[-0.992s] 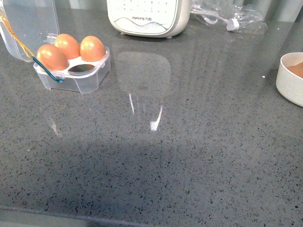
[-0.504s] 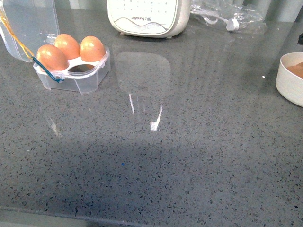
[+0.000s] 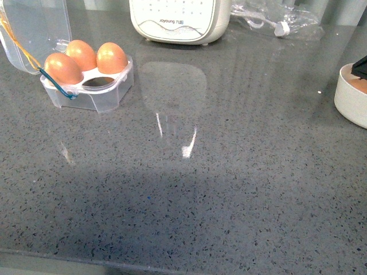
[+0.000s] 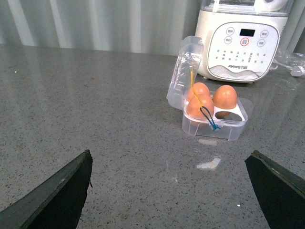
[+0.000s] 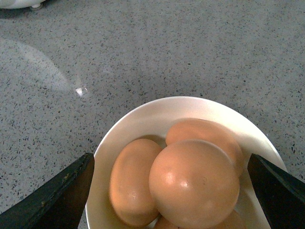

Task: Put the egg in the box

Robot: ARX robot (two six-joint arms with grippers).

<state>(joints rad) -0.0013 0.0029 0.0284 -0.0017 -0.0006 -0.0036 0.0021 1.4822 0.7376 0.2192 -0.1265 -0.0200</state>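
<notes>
The clear box [image 3: 92, 91] stands at the far left with its lid open; it holds three brown eggs and one empty cell [image 3: 102, 82]. It also shows in the left wrist view [image 4: 217, 119]. My left gripper [image 4: 171, 191] is open, low over the counter, well short of the box. My right gripper [image 5: 174, 191] is open above the white bowl [image 5: 143, 119], its fingers either side of the top egg [image 5: 193, 183]. Other brown eggs lie under and beside that egg. In the front view only a dark tip of the right gripper [image 3: 361, 67] shows over the bowl [image 3: 350, 103].
A white Joyoung appliance [image 3: 180, 20] stands at the back centre, also in the left wrist view [image 4: 243, 40]. A clear plastic bag with a plug [image 3: 275, 20] lies to its right. The grey speckled counter [image 3: 200, 172] ends at a front edge near me.
The right gripper's dark tip has come into the front view at the right edge, over the bowl. The box and eggs have not moved.
</notes>
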